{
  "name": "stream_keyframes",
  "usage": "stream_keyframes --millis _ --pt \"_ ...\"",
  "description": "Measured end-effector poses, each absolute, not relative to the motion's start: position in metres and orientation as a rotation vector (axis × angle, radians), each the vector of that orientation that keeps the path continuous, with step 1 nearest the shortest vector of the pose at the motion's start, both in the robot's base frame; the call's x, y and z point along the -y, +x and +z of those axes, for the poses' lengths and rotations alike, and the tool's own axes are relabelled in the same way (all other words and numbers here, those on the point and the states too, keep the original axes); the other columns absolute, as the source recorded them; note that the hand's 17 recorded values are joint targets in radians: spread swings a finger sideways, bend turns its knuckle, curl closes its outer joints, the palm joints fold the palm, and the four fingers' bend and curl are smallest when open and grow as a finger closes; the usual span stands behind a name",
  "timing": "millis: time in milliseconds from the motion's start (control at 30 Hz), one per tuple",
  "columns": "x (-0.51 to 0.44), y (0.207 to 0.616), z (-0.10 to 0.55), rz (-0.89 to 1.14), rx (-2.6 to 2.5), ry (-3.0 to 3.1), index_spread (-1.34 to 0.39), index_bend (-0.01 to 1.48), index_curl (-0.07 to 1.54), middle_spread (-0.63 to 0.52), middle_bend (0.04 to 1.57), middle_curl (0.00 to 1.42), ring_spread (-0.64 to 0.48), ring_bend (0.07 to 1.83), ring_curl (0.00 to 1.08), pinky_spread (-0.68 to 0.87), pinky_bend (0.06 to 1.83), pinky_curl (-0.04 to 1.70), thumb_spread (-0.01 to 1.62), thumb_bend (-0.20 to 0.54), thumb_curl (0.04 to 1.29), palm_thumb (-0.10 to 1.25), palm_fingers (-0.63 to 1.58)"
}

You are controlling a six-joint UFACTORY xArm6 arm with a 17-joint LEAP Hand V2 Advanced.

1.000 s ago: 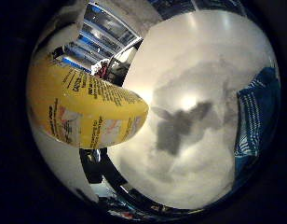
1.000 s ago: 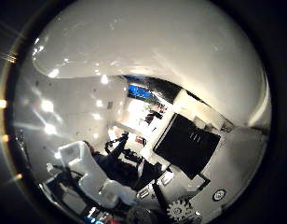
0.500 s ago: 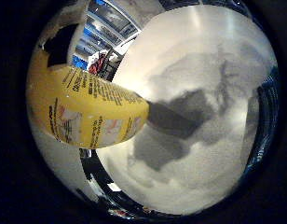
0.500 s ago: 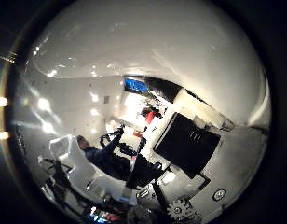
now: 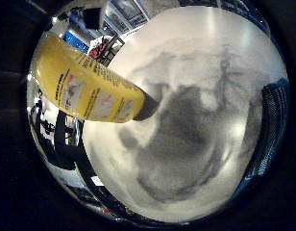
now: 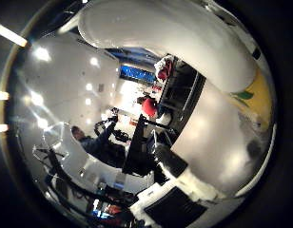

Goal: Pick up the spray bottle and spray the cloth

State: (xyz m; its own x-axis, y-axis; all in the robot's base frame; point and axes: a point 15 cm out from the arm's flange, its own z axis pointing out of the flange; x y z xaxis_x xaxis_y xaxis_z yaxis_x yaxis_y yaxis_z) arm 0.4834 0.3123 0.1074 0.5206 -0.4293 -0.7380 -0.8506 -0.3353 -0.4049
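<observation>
- Spray bottle, yellow with a printed label, fills much of the little-finger-side view, close against the palm, above the white table.
- Its white top arches close across the thumb-side view.
- Blue cloth lies on the table, about 3 o'clock from the bottle, well apart.
- Whether the hand's fingers are curled or spread cannot be told.

White tabletop, lit room w/ ceiling lights.

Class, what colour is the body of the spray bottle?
Yellow plastic spray bottle, shown best in the little finger side palm view.
</observation>
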Motion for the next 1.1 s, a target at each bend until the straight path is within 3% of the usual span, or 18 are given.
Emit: stream_keyframes --millis 200,567,1100 --pt "-0.282 0.495 0.112 0.621 -1.071 -1.958 -0.43 0.16 0.36 -0.03 0.25 0.32 -0.02 0.46 0.27 0.4 0.44 0.56 1.0 -0.027 0.35 0.64 0.04" --pt "-0.182 0.526 0.115 0.507 -1.182 -1.939 -0.44 0.17 0.31 -0.04 0.19 0.32 -0.03 0.4 0.25 0.41 0.4 0.43 1.0 -0.025 0.33 0.64 0.14" --pt "-0.12 0.499 0.106 0.489 -1.28 -1.923 -0.44 0.17 0.3 -0.05 0.19 0.31 -0.05 0.38 0.24 0.39 0.37 0.35 1.01 -0.024 0.32 0.64 0.21"
